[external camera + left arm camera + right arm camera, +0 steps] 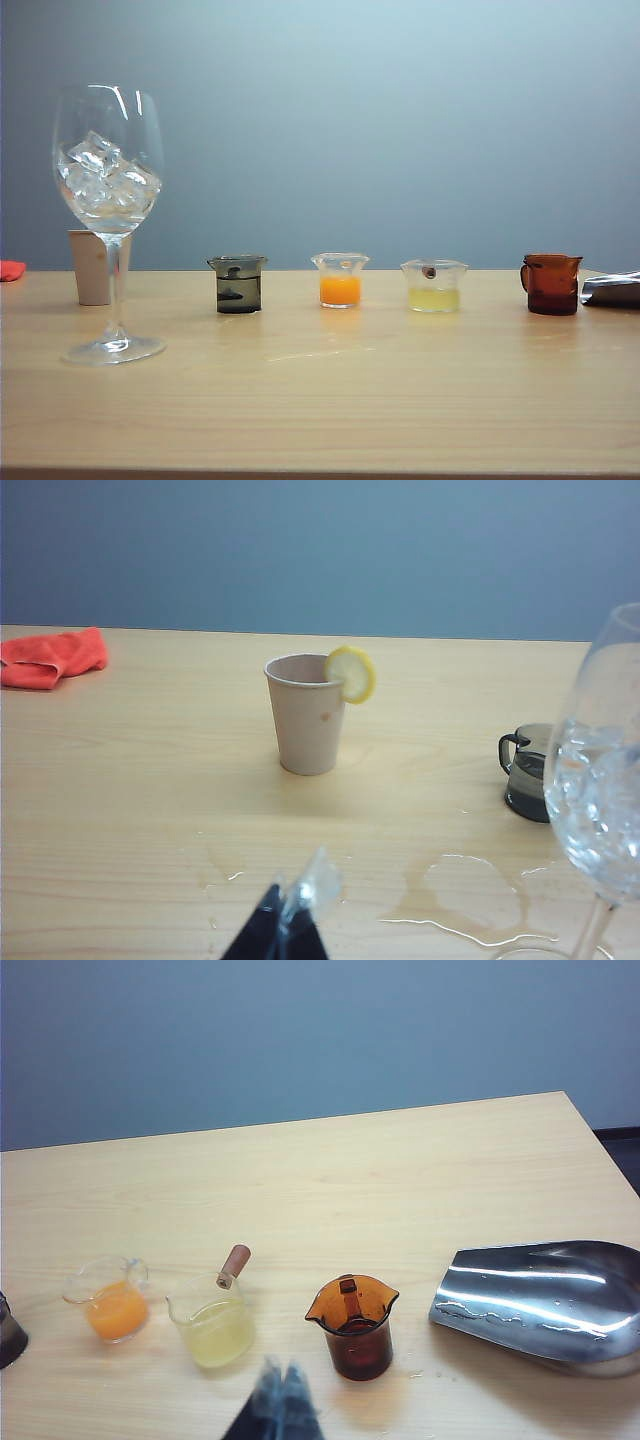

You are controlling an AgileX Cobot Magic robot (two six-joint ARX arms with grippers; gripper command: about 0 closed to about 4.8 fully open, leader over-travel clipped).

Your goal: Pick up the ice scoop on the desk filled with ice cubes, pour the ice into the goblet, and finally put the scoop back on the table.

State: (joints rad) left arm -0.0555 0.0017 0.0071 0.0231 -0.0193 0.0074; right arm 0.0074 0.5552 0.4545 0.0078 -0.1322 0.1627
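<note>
Ice scoop point(545, 1302) lies empty on tabletop point(400, 1180), off to one side of right claw point(281, 1400), tips together. Left claw point(290, 920) together, near goblet point(600, 800) holding ice cubes point(105, 175).

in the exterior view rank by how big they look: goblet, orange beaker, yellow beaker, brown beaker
1. goblet, far the largest, though it stands nearest the camera
2. brown beaker
3. orange beaker and yellow beaker look alike; no ranking between them
</note>
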